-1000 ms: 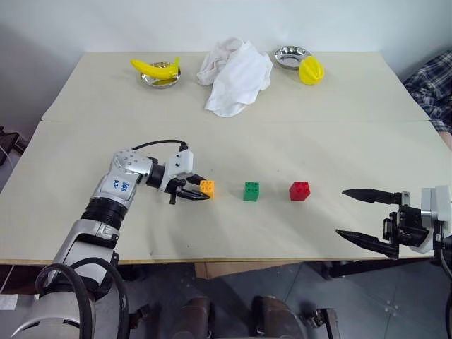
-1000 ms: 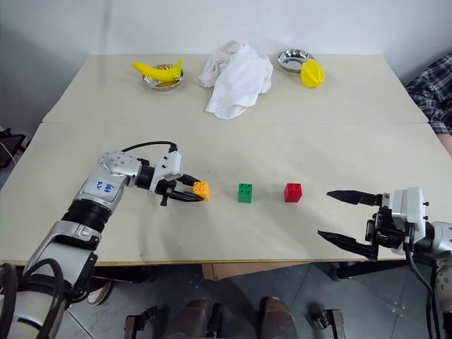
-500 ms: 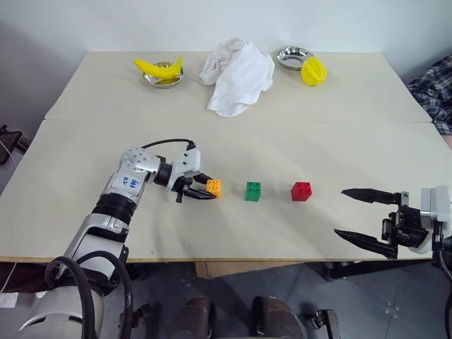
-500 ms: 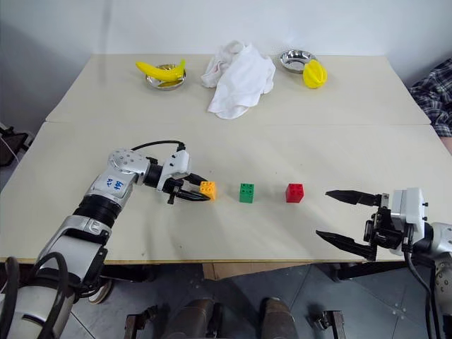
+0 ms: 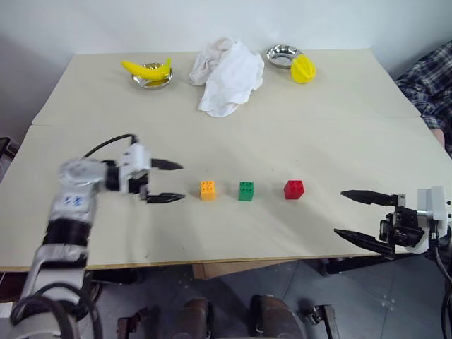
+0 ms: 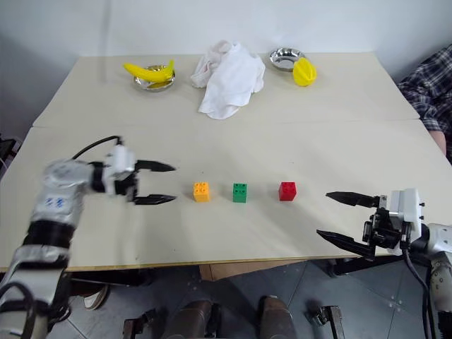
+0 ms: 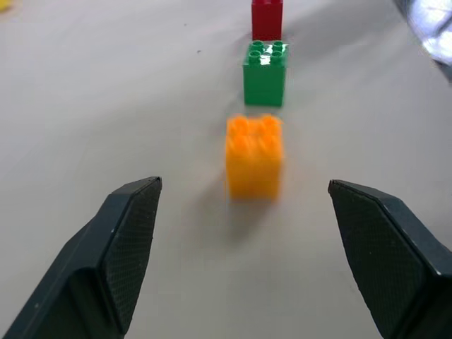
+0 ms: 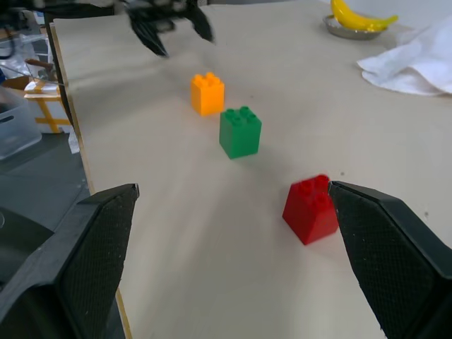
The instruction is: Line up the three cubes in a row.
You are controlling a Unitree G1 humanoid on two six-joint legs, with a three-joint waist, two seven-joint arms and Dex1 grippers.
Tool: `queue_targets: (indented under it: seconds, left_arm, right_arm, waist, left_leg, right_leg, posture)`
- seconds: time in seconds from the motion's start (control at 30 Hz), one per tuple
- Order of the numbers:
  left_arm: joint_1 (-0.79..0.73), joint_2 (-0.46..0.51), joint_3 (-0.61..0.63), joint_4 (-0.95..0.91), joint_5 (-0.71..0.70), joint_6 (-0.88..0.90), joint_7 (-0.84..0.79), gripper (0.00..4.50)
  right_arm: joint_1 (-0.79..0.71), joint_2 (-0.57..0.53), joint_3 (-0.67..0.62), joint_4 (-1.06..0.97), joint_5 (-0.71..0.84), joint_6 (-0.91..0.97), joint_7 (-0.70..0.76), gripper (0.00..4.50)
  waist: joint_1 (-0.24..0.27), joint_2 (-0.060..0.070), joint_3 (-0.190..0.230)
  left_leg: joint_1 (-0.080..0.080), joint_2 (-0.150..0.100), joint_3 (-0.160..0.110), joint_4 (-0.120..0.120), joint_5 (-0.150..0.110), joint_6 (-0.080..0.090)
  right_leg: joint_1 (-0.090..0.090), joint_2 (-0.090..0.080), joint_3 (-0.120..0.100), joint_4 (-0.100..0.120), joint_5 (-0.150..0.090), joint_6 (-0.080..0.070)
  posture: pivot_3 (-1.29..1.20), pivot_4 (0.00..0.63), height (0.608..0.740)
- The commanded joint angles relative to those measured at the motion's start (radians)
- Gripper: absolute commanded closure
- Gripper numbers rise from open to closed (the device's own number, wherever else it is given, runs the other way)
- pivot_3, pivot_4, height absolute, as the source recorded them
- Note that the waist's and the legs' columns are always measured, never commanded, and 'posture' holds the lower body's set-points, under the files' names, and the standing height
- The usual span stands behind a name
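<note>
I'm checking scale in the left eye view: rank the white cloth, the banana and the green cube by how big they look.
1. White cloth
2. Banana
3. Green cube, smallest despite sitting nearest the camera.

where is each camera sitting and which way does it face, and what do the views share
Left eye view: on the head, looking forward and down over the table; both arms show, left claw and right claw open.
Right eye view: beside it, same scene.
Left wrist view: on the left wrist, looking along its two fingers down the row: orange cube, green cube, red cube.
Right wrist view: on the right wrist, looking along the row from the other end, red cube nearest.
Shared: all four show the three cubes.
</note>
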Motion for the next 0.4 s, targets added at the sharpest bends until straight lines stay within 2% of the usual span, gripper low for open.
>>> queue_targets:
  seconds: [0.03,0.2,0.4]
  left_arm:
    - [0.197,0.085,0.155,-0.191,-0.07,0.055,0.054,0.48]
    - [0.471,0.111,0.321,-0.372,-0.128,0.114,0.132,0.48]
    - [0.597,0.094,0.386,-0.458,-0.144,0.122,0.201,0.48]
  right_arm:
    - [-0.029,-0.041,-0.021,0.078,-0.02,-0.052,0.062,0.0]
    - [-0.06,-0.064,-0.009,0.189,-0.06,-0.132,0.135,0.0]
    - [-0.087,-0.077,-0.012,0.283,-0.076,-0.192,0.168,0.0]
  waist:
    - [-0.003,0.0,0.0]
    - [0.011,0.0,0.0]
    - [0.022,0.001,0.0]
  left_leg:
    - [0.0,0.0,0.0,0.0,0.0,0.0]
    - [0.001,0.0,-0.001,-0.001,0.0,0.0]
    - [0.002,0.0,-0.001,-0.001,-0.001,0.0]
  right_leg:
    - [0.0,0.0,0.001,-0.001,0.0,0.0]
    - [0.001,-0.001,0.001,-0.005,0.0,-0.001]
    - [0.002,-0.002,0.002,-0.006,-0.001,-0.001]
  posture:
    - [0.0,0.15,0.74]
    - [0.0,0.15,0.74]
    - [0.0,0.15,0.74]
